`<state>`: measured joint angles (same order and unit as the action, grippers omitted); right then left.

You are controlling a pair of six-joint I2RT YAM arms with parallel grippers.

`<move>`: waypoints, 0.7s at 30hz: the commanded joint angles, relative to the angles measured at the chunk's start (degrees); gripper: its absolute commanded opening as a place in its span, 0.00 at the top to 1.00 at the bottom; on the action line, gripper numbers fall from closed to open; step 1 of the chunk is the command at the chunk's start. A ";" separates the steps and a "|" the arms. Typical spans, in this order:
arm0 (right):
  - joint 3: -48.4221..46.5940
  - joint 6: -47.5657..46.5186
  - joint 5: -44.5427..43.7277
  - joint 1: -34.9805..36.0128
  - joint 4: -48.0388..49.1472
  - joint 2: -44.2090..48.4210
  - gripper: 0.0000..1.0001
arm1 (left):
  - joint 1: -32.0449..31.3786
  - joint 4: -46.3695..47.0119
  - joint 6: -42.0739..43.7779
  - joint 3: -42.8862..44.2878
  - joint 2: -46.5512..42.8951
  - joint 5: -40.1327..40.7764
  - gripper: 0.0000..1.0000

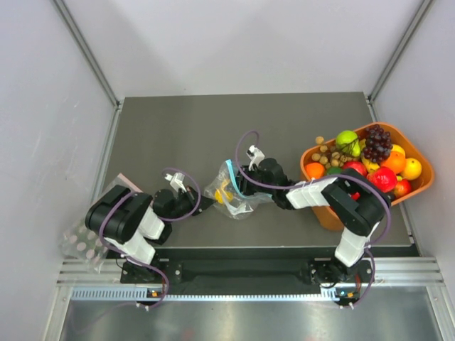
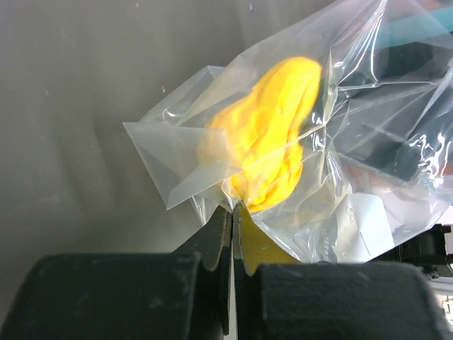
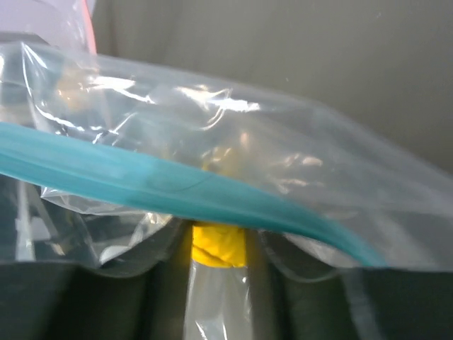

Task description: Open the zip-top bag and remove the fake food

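Observation:
The zip-top bag (image 1: 229,190) is a crinkly clear bag lying mid-table, with its teal zip strip (image 1: 231,175) towards the back. My left gripper (image 1: 205,203) is shut on the bag's lower edge (image 2: 212,185), and in the left wrist view its jaws meet just under the yellow fake food (image 2: 271,134). My right gripper (image 1: 247,186) reaches into the bag's mouth. In the right wrist view the zip strip (image 3: 177,188) crosses in front of the right gripper (image 3: 218,237), and the yellow fake food (image 3: 218,249) fills the gap between its two fingers.
An orange basket (image 1: 421,186) heaped with plastic fruit and nuts stands at the right edge. A second clear bag (image 1: 87,240) with a pinkish edge lies by the left arm's base. White walls close in the dark table (image 1: 185,131).

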<state>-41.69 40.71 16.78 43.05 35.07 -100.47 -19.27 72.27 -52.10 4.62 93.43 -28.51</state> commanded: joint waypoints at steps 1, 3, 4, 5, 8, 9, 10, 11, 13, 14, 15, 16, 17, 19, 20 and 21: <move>-1.29 0.43 2.91 0.90 5.36 0.01 0.72 | 0.02 9.56 -0.37 1.35 0.53 -1.63 1.00; -1.29 0.42 3.09 0.99 5.80 -0.26 0.80 | -0.07 9.47 -0.46 1.53 0.70 -1.98 1.00; -1.29 0.42 3.18 0.90 6.15 -0.34 0.88 | 0.02 9.38 -0.46 1.70 0.53 -2.07 1.00; -1.20 0.42 3.44 0.99 6.67 -0.52 0.91 | 0.02 9.21 -0.38 1.79 0.44 -2.07 1.00; -0.50 0.08 2.57 0.90 6.94 0.44 0.98 | -0.07 6.32 0.68 1.79 -1.05 -1.72 1.00; -0.15 -0.28 2.13 0.90 6.51 1.05 1.00 | 0.02 4.65 1.20 1.79 -1.75 -1.03 1.00; 0.29 -0.89 1.69 0.90 5.72 1.76 1.00 | 0.02 2.98 2.43 1.79 -3.76 -0.58 1.00; 0.56 -2.11 0.46 0.99 3.80 3.50 1.00 | 0.11 -0.78 3.05 1.88 -4.82 -0.06 1.00; 1.69 -3.70 -0.60 0.81 2.20 6.32 1.00 | 0.11 -4.57 4.89 2.49 -8.59 0.91 1.00; 2.14 -4.05 -1.73 0.64 0.89 7.38 1.00 | 0.11 -9.03 5.59 2.76 -9.92 1.18 1.00; 2.58 -4.41 -2.27 0.72 0.27 8.26 1.00 | 0.02 -11.16 6.21 3.02 -11.32 1.70 1.00; 3.36 -5.02 -2.80 0.64 -0.43 10.10 1.00 | 0.02 -13.54 7.61 3.63 -14.12 2.84 1.00; 3.81 -5.29 -3.93 0.55 -1.83 11.07 1.00 | 0.02 -15.56 8.23 3.90 -15.63 3.37 1.00; 5.21 -6.34 -5.17 0.46 -3.07 14.14 1.00 | 0.02 -21.36 10.07 4.51 -19.49 4.51 1.00; 5.65 -6.52 -6.30 0.46 -4.21 15.20 1.00 | 0.11 -23.03 10.69 4.78 -20.56 5.74 1.00; 6.09 -6.87 -6.75 0.46 -4.83 16.34 1.00 | 0.11 -24.79 11.31 4.87 -21.44 6.27 1.00</move>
<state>-36.73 36.51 13.15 43.18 31.81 -89.01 -19.27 55.02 -45.04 7.77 75.37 -25.41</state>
